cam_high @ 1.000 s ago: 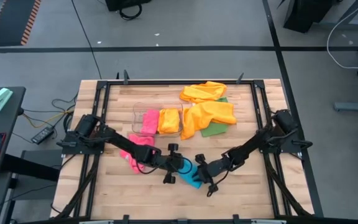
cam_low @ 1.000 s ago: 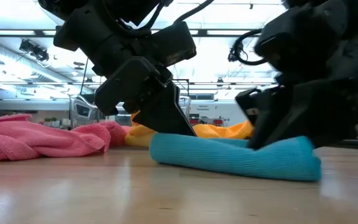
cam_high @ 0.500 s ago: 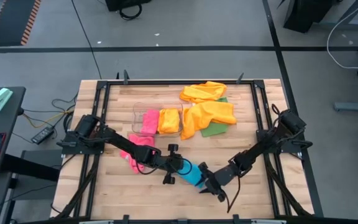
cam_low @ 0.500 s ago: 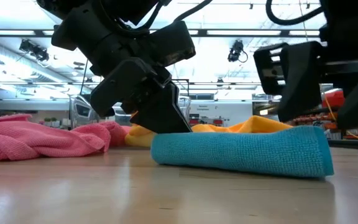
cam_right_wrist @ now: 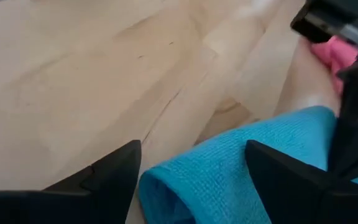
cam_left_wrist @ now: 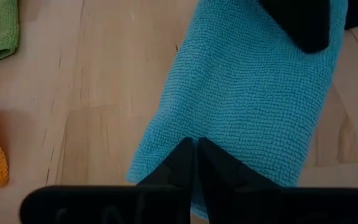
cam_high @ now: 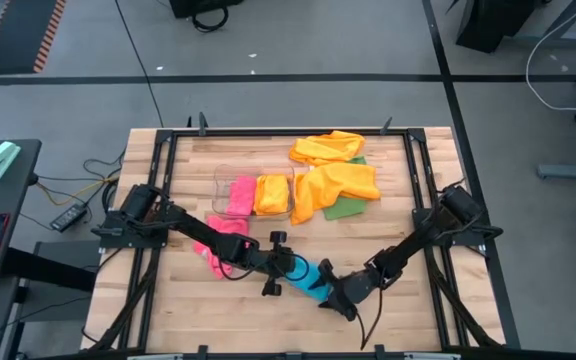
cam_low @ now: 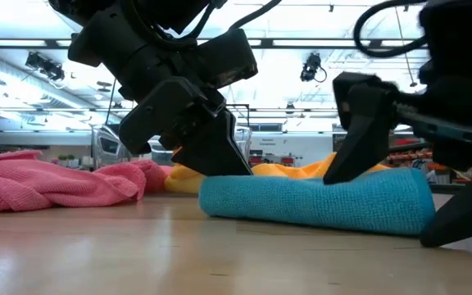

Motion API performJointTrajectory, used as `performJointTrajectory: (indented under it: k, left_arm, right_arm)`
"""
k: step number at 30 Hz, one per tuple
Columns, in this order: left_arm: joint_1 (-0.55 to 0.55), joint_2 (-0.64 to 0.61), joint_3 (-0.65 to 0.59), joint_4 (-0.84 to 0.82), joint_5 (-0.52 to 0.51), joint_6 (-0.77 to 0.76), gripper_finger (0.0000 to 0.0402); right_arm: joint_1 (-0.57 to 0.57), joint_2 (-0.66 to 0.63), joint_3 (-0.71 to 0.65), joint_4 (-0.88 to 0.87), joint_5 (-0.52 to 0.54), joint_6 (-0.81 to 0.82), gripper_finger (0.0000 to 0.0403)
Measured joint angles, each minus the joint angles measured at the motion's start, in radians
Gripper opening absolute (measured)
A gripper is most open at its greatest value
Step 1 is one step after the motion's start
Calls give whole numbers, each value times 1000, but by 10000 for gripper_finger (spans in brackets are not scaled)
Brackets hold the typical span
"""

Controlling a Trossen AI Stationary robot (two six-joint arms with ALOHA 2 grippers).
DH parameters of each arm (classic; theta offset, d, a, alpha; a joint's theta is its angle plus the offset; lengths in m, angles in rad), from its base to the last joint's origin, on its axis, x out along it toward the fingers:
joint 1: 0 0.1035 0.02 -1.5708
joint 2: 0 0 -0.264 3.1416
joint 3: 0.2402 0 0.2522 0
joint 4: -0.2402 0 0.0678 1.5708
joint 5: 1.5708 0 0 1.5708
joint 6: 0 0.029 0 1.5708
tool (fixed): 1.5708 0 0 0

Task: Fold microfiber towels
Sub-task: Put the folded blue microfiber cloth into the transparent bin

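from above: wooden table (cam_high: 218,310) on grey floor, blue towel (cam_high: 310,280) folded near the front edge, left gripper (cam_high: 290,266) and right gripper (cam_high: 336,297) at either end. low down: bright ceiling lights behind, pink towel (cam_low: 47,182) bunched aside. left wrist: fingers (cam_left_wrist: 185,168) pressed together on blue cloth. right wrist: fingers (cam_right_wrist: 114,171) spread wide astride the fold.

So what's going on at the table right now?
Both arms are on the folded blue towel near the front of the table. The left gripper is shut, pressing on one end of it. The right gripper is open, one finger on either side of the other end. The pink towel lies loose beside the left arm, and orange towels and a green one wait at the back.
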Motion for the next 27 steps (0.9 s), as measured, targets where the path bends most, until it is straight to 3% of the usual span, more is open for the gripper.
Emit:
performJointTrajectory:
  k: [21, 27]
  left_arm:
    - [-1, 0, 0, -3, 0, -6, 31]
    - [-1, 0, 0, -3, 0, -7, 23]
  right_arm:
    - [98, -57, 2, -320, 462, -31, 286]
    - [100, -57, 1, -323, 426, -6, 280]
